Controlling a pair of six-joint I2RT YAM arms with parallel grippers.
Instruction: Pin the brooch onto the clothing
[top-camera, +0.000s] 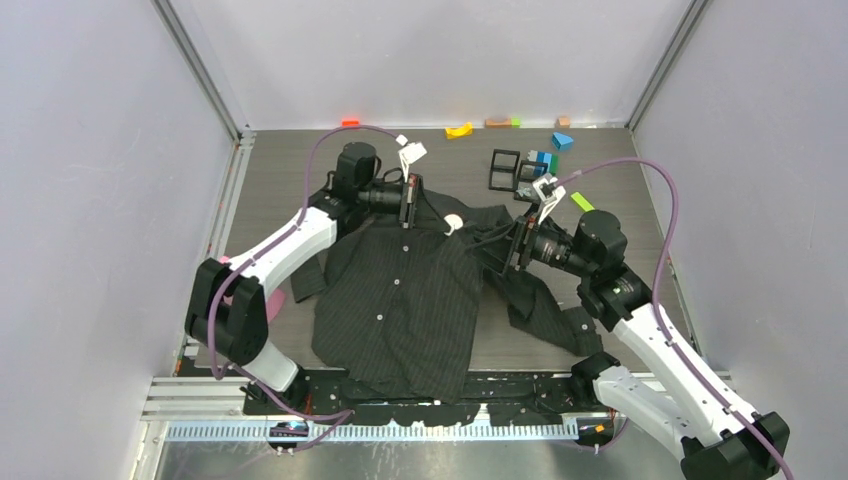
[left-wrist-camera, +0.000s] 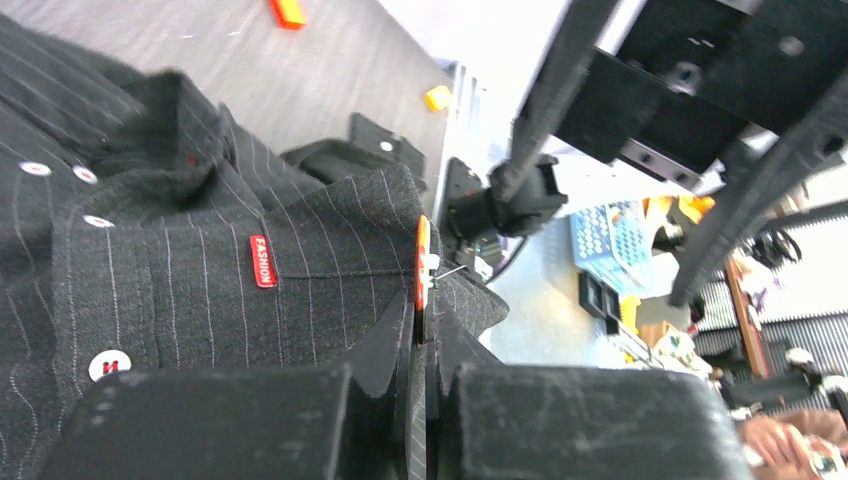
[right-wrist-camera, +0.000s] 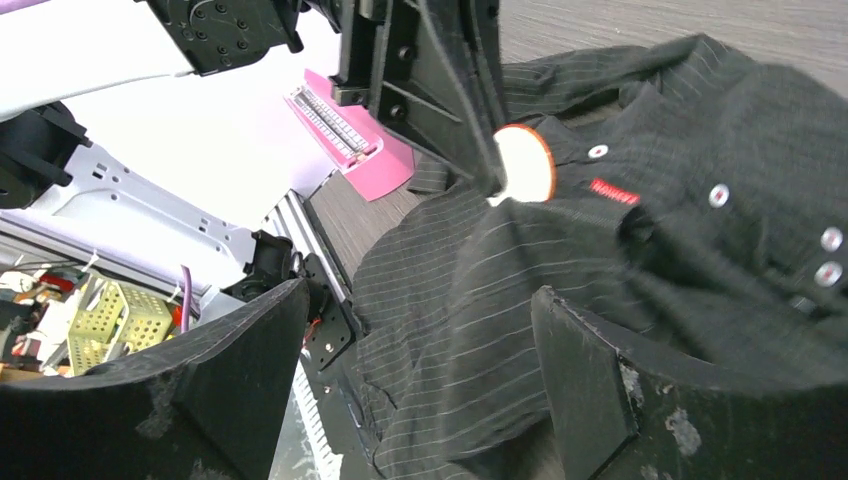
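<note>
Top external view
Left gripper (top-camera: 435, 215): clenched on the brooch (top-camera: 453, 224); it reaches in from the far left, over the collar end of the shirt (top-camera: 400, 300).
Right gripper (top-camera: 497, 243): points left toward the brooch from the other side and is near it. Its jaws are hard to read from above against the dark cloth.
Shirt: spread front-up on the table (top-camera: 300, 180), with the collar toward the far side and the hem at the near edge between the arm bases.
Brooch: a pale round disc at the upper chest, between the two grippers.
Coloured blocks (top-camera: 459, 130): along the far edge, well apart from the shirt.

Left wrist view
Left gripper: fingers (left-wrist-camera: 250, 420) pressed together, with the brooch edge-on between the tips and its orange rim showing.
Shirt: lies left of and beneath the fingers; a fold of pinstriped cloth rises up to the brooch and touches it.
Red tag (left-wrist-camera: 262, 260): on the chest, near the brooch to its left.
Buttons (left-wrist-camera: 108, 365): white, further left.

Right wrist view
Right gripper: jaws spread wide and gripping nothing; the shirt lies beyond and below the gap.
Brooch: a white face with an orange rim, held at the tip of the left fingers above that gap, against the shirt.
Red tag: just right of the brooch.
Pink object (right-wrist-camera: 350, 130): on the table beyond the shirt.
</note>
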